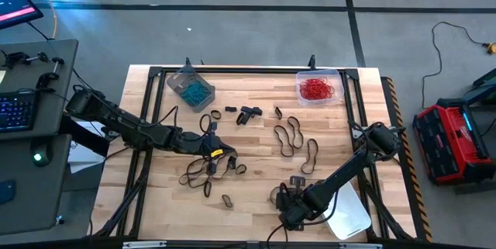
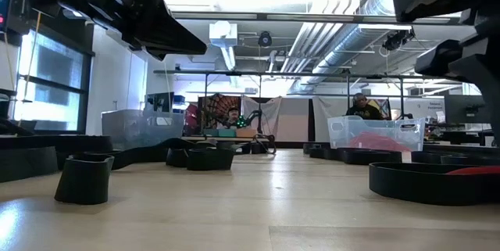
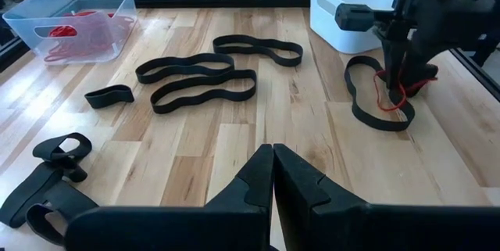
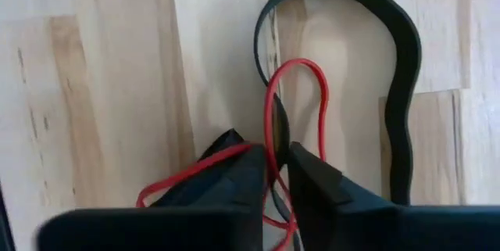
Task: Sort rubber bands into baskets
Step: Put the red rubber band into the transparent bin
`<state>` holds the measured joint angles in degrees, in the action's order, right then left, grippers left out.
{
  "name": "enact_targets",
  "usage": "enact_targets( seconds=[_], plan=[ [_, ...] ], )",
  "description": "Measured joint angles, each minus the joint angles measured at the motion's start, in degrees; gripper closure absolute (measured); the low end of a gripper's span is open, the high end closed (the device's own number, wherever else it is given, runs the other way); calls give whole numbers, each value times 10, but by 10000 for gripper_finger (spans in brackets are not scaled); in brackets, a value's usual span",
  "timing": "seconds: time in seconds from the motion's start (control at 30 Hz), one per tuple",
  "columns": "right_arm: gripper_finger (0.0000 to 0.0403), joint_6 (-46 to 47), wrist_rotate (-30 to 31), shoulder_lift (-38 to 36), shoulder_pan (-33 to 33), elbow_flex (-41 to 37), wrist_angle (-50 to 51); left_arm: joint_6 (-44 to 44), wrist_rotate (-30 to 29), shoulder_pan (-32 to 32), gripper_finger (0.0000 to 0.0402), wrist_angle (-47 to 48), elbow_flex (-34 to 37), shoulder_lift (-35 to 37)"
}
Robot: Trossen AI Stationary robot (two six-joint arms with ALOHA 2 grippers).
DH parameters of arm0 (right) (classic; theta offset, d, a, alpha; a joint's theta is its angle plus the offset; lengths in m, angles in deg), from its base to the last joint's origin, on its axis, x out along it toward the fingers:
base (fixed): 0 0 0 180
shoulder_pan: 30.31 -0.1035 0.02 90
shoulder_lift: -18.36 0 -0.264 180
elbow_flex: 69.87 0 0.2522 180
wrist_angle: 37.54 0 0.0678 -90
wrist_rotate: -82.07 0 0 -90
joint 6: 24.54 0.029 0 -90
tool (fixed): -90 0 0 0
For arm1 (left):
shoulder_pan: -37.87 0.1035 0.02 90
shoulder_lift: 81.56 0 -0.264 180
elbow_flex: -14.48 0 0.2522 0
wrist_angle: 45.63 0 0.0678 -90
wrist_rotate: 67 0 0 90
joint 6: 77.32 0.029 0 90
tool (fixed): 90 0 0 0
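Observation:
My right gripper (image 4: 279,174) points down at the table's near right, shut on a thin red rubber band (image 4: 299,98) that lies across a wide black band (image 4: 402,87). The left wrist view also shows this red band (image 3: 393,99) under the right gripper (image 3: 400,62). My left gripper (image 3: 273,174) is shut and holds nothing, hovering left of centre (image 1: 211,153) over black bands (image 1: 203,173). More black bands (image 1: 291,136) lie flat mid-table. The grey basket (image 1: 190,86) holds teal bands, the clear basket (image 1: 318,88) red ones, and the whitish basket (image 1: 349,216) stands near right. My right gripper pinches one strand of the red band (image 4: 273,151) between its two fingers, coming from above and pointing down. The band's free loop (image 4: 312,71) lies on the wood and on the black band. Whether the black band (image 4: 280,130) is also caught, I cannot tell.
A black metal frame (image 1: 248,70) runs round the tabletop. Small black bands (image 1: 246,113) lie at the far middle, between the two far baskets. Bare wood (image 1: 256,179) shows between the two grippers. A desk with a keyboard (image 1: 19,109) stands beyond the table's left edge.

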<state>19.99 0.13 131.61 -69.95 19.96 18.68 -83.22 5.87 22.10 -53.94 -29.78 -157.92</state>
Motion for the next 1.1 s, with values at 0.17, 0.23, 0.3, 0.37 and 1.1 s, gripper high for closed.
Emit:
enact_targets(
  seconds=[0.17, 0.23, 0.3, 0.37, 1.1],
  plan=[
    [396, -3, 0, -2, 0, 0, 6, 0, 0, 0, 398, 0, 0, 0],
    [393, -2, 0, -4, 0, 0, 6, -1, 0, 0, 398, 0, 0, 0],
    [397, -2, -2, -4, 0, 4, 13, -4, 0, 0, 398, 0, 0, 0],
    [401, -8, -2, -4, 0, 17, 28, -5, 0, 0, 398, 0, 0, 0],
    [402, -41, 37, -5, 0, 162, 208, -5, 0, 0, 398, 0, 0, 0]
  ],
)
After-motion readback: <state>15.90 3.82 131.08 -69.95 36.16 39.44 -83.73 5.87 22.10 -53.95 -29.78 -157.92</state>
